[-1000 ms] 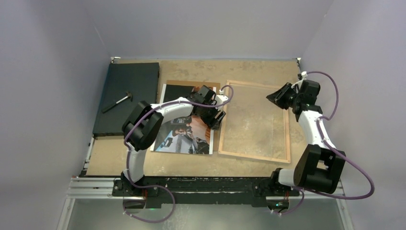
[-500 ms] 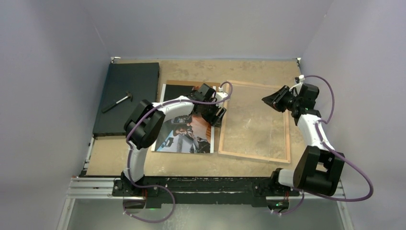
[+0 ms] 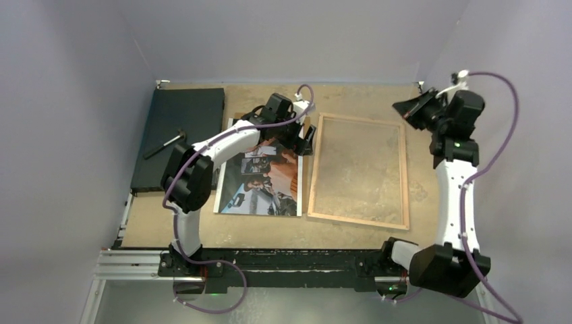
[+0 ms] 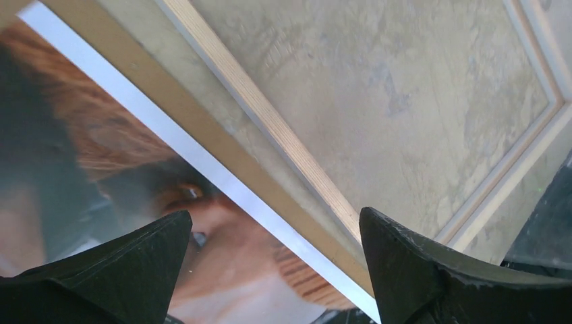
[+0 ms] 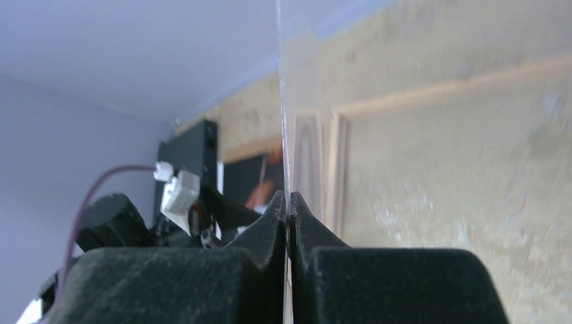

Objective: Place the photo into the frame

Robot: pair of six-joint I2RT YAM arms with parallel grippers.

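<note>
Open left gripper (image 3: 303, 138) hovers over the upper-right corner of the photo (image 3: 260, 182), which lies face up, long axis top-to-bottom, centre-left on the tan worktop (image 3: 378, 98) between grey walls (image 3: 81, 81), just left of the frame (image 3: 316, 169), right gripper (image 3: 403, 108) raised upper right, pinched on a thin clear sheet (image 5: 280, 101).

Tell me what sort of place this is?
Probably a robot lab test cell: plain pale walls box in a worn board table, with the left arm and right arm bolted to a metal rail at its near edge.
</note>
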